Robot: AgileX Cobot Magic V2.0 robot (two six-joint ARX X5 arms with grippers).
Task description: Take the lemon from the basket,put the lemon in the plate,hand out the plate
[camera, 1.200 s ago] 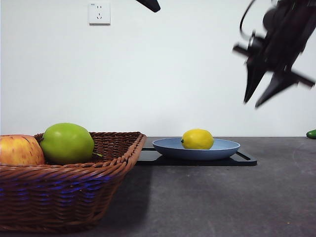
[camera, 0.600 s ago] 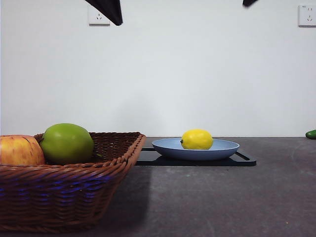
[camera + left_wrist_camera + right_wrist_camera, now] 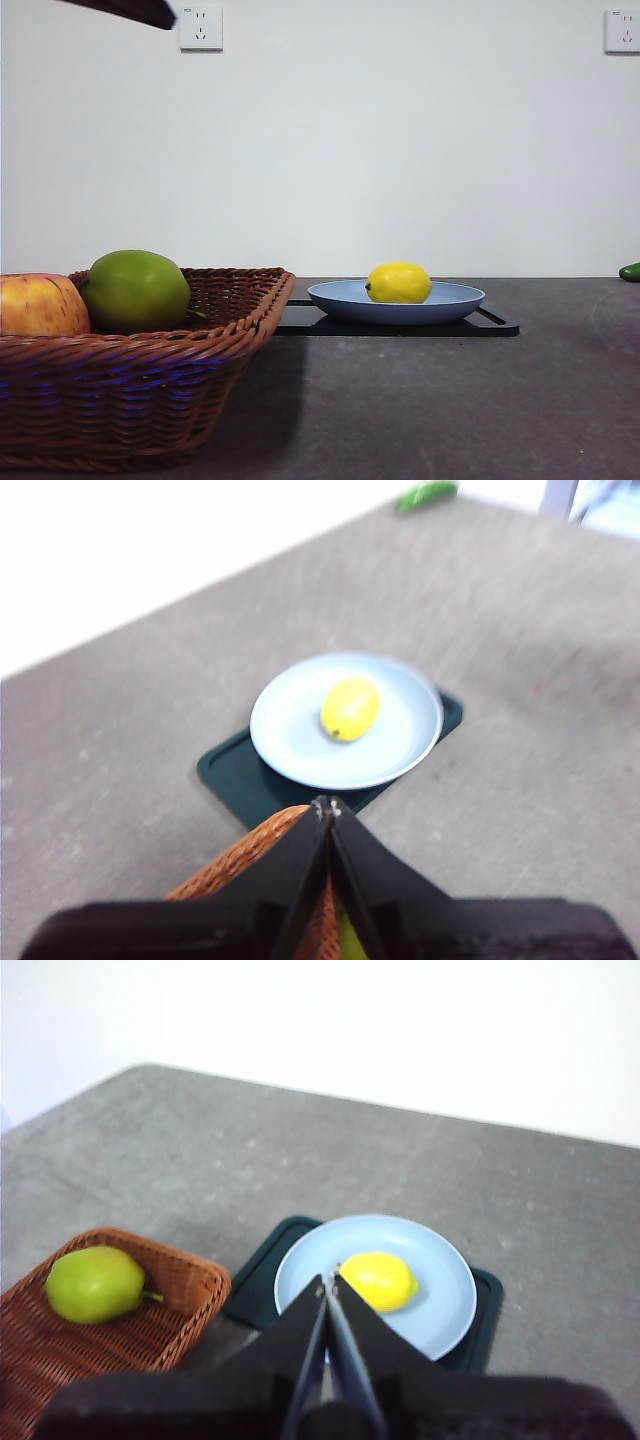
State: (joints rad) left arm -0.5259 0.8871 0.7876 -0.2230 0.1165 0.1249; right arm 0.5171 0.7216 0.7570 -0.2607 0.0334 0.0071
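Observation:
The yellow lemon (image 3: 399, 282) lies in the light blue plate (image 3: 452, 298), which rests on a flat black tray (image 3: 495, 325). At the near left stands the wicker basket (image 3: 200, 342). My left gripper (image 3: 326, 806) hangs high over the basket's rim (image 3: 245, 852), shut and empty, looking down on the lemon (image 3: 350, 708) and plate (image 3: 290, 730). High above the plate (image 3: 450, 1295), my right gripper (image 3: 329, 1280) is also shut and empty, with the lemon (image 3: 380, 1280) just beyond its tips. In the front view only one black arm tip (image 3: 130, 10) shows, at the top left corner.
A green apple (image 3: 136, 290) and a red-yellow apple (image 3: 40, 304) sit in the basket. A small green object (image 3: 630, 271) lies at the table's far right edge. Grey tabletop stretches in front of the tray.
The arm that hung at the upper right has risen out of the front view. The black tip at the top has slid leftward. Lemon, plate and basket have not moved.

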